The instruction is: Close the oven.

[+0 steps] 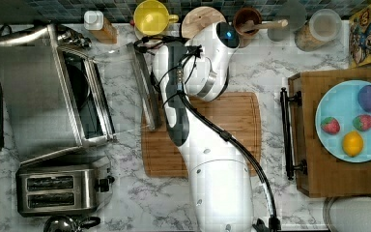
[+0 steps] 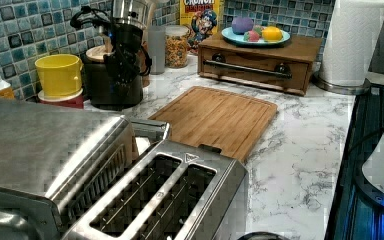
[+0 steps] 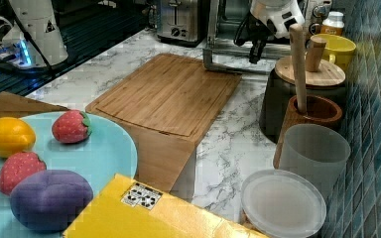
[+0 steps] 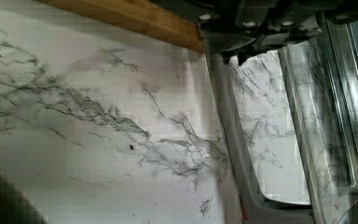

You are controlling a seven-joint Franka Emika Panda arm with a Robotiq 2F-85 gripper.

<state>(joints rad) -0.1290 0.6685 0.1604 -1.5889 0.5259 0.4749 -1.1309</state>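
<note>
Reaching over oven (image 1: 38, 92) door (image 1: 125, 87), arm w/ tool (image 3: 255, 52) at door's outer edge.
Oven sits on worktop (image 1: 280, 63) at top view's left, door dropped flat toward cutting board (image 1: 227, 116); toaster (image 1: 60, 188) just beside oven. Tool grip: can't tell.

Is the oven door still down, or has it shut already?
Open. In the top view the oven's glass door lies folded flat over the marble, handle bar far from the dark interior, beside the gripper.
</note>
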